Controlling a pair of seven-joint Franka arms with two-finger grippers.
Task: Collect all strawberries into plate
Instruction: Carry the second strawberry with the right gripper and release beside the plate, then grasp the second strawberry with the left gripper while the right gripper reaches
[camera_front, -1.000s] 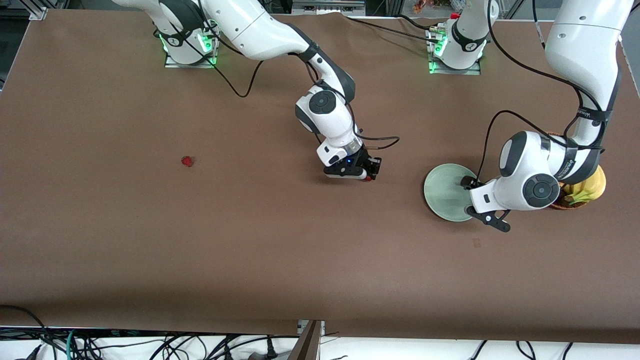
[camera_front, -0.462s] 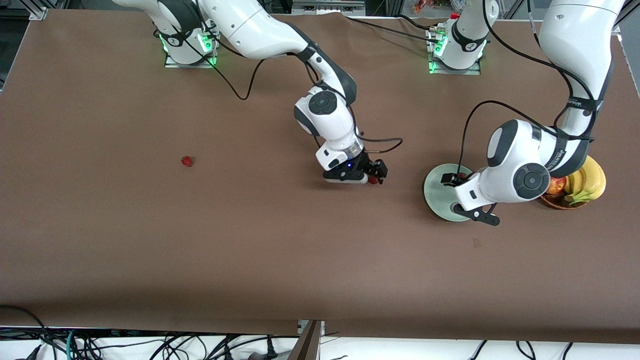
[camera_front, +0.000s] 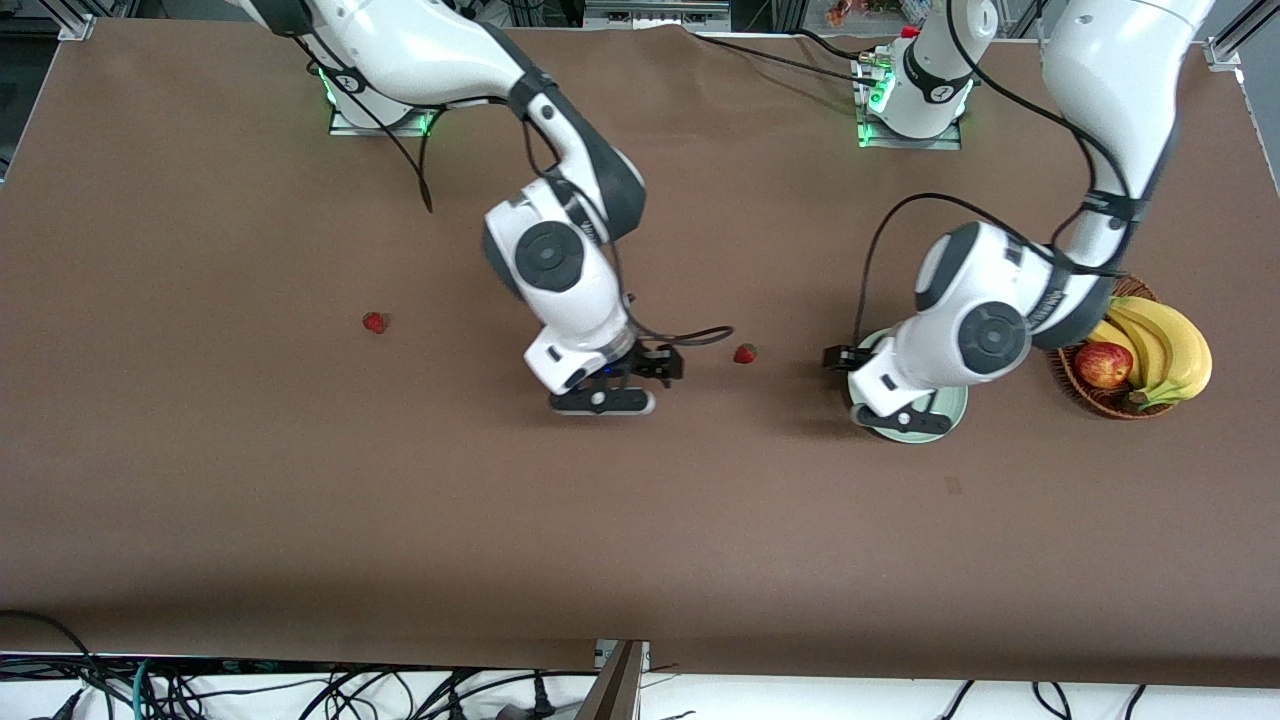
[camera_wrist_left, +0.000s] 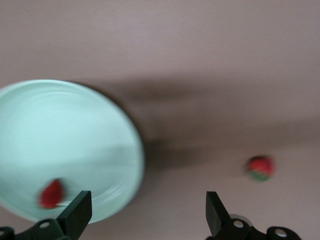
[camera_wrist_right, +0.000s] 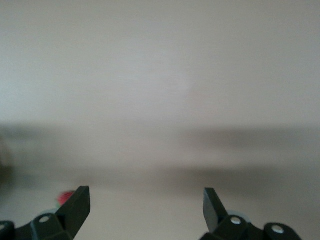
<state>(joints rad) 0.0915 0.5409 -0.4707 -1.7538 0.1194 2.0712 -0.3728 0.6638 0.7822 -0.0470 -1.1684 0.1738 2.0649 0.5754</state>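
Left wrist view: left tool (camera_wrist_left: 145, 220) is held open over plate (camera_wrist_left: 90, 130) rim; one strawberry (camera_wrist_left: 51, 194) is seen inside. Right tool (camera_wrist_right: 145, 212) is open, empty.

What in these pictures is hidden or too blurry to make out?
- Front view: most of the round pale mint-green plate sits under the left arm, so its contents are hidden.
- Left wrist view: a small red strawberry on the plate is a blurred smear.
- Right wrist view: a red spot at the open right gripper is blurred and partly hidden by a finger.
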